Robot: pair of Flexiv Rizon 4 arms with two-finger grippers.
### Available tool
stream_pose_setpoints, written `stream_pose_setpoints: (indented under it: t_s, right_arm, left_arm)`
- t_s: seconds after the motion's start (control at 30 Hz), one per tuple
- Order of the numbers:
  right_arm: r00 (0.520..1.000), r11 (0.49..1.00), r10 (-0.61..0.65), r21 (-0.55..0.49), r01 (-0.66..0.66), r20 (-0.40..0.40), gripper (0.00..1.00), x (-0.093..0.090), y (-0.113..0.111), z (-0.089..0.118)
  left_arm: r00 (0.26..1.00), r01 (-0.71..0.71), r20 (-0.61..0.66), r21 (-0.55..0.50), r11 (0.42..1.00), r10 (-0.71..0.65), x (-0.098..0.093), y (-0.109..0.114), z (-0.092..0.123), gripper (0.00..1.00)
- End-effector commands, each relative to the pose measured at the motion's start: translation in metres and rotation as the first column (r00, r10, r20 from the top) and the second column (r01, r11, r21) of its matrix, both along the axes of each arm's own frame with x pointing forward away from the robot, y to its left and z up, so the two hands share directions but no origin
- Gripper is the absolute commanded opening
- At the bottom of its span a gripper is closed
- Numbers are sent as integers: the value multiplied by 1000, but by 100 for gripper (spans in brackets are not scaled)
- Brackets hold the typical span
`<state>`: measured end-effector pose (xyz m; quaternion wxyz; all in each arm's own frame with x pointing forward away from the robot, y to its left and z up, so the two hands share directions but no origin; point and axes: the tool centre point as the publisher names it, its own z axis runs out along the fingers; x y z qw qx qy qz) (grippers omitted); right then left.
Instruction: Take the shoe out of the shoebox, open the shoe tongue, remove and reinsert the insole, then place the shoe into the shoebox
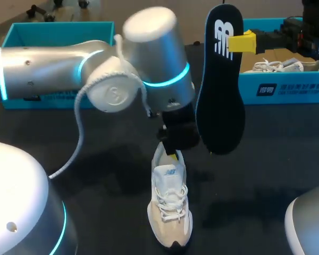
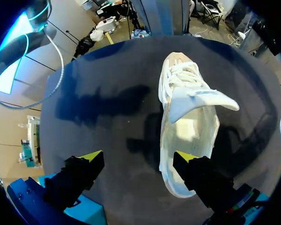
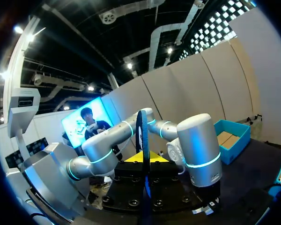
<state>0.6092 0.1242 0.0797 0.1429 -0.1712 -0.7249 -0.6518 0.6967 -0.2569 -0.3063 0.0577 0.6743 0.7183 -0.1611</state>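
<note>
Left gripper hangs over the heel of the white shoe, which sits on the table, fingers spread wide. Further right, the black insole is up in the air, pinched tight by the right gripper, just in front of the blue shoebox.

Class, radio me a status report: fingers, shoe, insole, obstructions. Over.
Left fingers open at shoe heel. Right fingers shut on insole, held high. Shoe on table, tongue open. Left arm hangs over shoe's opening.
</note>
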Motion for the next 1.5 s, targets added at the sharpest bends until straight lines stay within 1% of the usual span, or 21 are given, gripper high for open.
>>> stream_pose_setpoints:
  t_s: [0.03, 0.23, 0.47, 0.63, 0.7, 1.17, 1.2, 1.23, 1.27, 1.3, 1.5]
  right_arm:
    - [1000, 1000, 5, -5, -5, -3, 0, 4, 3, 2]
    - [1000, 1000, 5, -5, -5, -3, 0, 4, 3, 2]
    - [1000, 1000, 5, -5, -5, -3, 0, 4, 3, 2]
    - [1000, 1000, 5, -5, -5, -3, 0, 4, 3, 2]
    - [1000, 1000, 5, -5, -5, -3, 0, 4, 3, 2]
    - [1000, 1000, 5, -5, -5, -3, 0, 4, 3, 2]
    - [1000, 1000, 5, -5, -5, -3, 0, 4, 3, 2]
    - [1000, 1000, 5, -5, -5, -3, 0, 4, 3, 2]
    - [1000, 1000, 5, -5, -5, -3, 0, 4, 3, 2]
    - [1000, 1000, 5, -5, -5, -3, 0, 4, 3, 2]
    - [1000, 1000, 5, -5, -5, -3, 0, 4, 3, 2]
  left_arm:
    - [999, -33, -23, -222, 974, 28, 7, 45, 32, 100]
    - [997, -71, -61, -403, 912, 50, 13, 60, 63, 100]
    - [995, -101, -80, -559, 823, 67, 17, 73, 93, 100]
    - [991, -131, -98, -646, 752, 88, 20, 78, 109, 100]
    - [990, -136, -112, -648, 749, 83, 22, 80, 115, 100]
    - [990, -136, -112, -648, 749, 83, 22, 80, 115, 100]
    - [989, -145, -90, -647, 748, 113, 25, 77, 114, 100]
    - [993, -111, -56, -687, 718, 100, 25, 75, 114, 100]
    - [993, -117, -61, -701, 704, 104, 27, 75, 114, 100]
    - [994, -97, -35, -716, 691, 103, 29, 73, 115, 100]
    - [996, -42, 17, -786, 617, 89, 28, 69, 126, 100]
